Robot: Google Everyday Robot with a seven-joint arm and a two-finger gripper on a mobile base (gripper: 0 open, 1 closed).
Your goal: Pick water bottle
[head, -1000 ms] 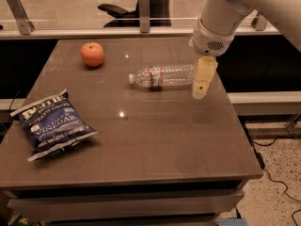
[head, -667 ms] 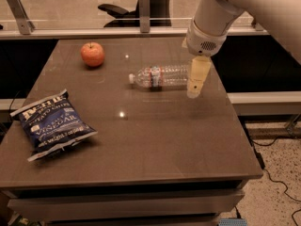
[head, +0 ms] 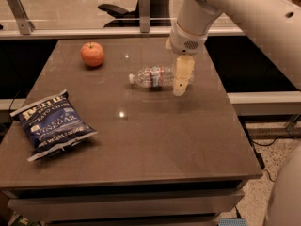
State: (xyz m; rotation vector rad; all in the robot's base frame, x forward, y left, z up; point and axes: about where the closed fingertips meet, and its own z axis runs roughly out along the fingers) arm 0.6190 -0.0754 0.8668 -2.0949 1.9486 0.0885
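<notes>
Water bottle point(head: 153, 76) lying on its side toward the far edge of table point(head: 155, 145), cap pointing left. Gripper point(head: 181, 81) hanging down right at its base end — released or clenched, cannot tell. Apple point(head: 92, 54) far left — chip bag point(head: 54, 124) nearer, left.

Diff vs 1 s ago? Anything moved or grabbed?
The cream gripper slid sideways, leftward in the picture, toward the small clear ribbed plastic water bottle. It now overlaps the bottle's base end in the camera view. No grasp is visible, and the bottle lies where it did. The red apple, the blue chip bag and the brown table are unchanged.
</notes>
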